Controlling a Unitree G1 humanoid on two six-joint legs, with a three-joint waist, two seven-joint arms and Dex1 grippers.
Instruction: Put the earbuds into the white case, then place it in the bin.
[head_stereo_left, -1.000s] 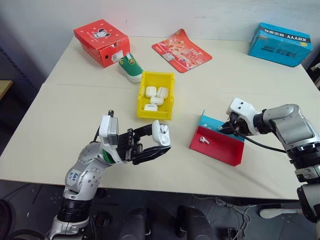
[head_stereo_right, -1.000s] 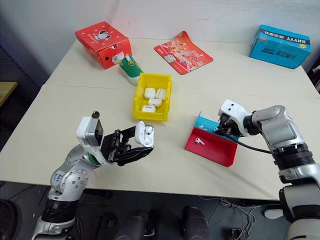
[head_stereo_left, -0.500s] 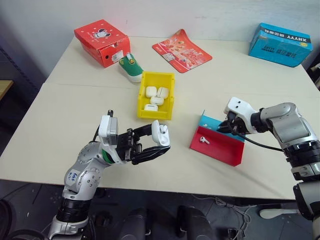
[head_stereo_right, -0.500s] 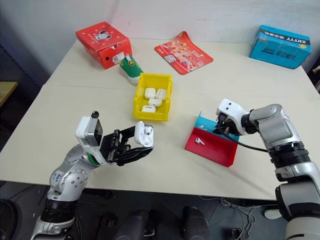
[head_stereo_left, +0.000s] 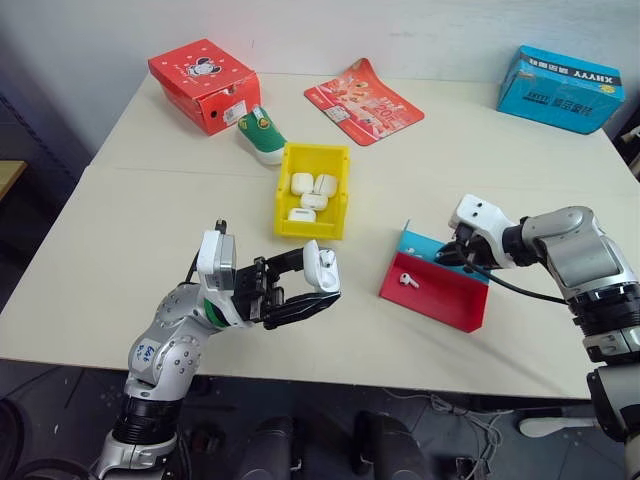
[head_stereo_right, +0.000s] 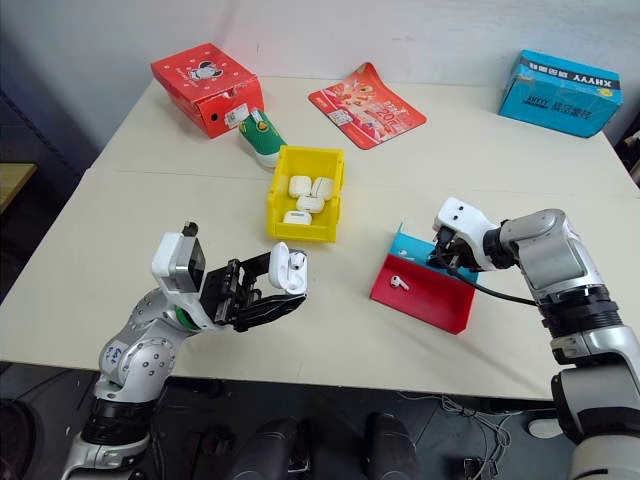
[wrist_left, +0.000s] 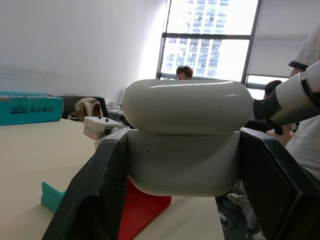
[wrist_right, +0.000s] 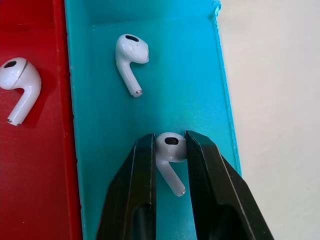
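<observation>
Your right gripper (wrist_right: 169, 150) had its two black fingers (wrist_right: 142, 165) narrowed around the bulb of one earbud (wrist_right: 169, 147) in the blue half of the red-and-blue tray (head_stereo_left: 455, 300), stem hanging free below the pads. That bud was tiny, hard and glossy, so I judged it light but slippery (a pinch on the rounded head could squirt it out sideways); taking it across the head, as you had it, looked sounder than the thin stem. A second bud (wrist_right: 131, 56) lay just beyond in the blue section and a third (wrist_right: 17, 80) on the red side. Your left gripper (head_stereo_left: 300, 287) was clamped on the white case (head_stereo_left: 322, 266), lid up, held above the table (head_stereo_left: 150, 215) in front of the yellow bin (head_stereo_left: 340, 215), which held other white cases. The case's smooth rounded shell would also slide easily, so a grip across its narrow side ends suited it.
</observation>
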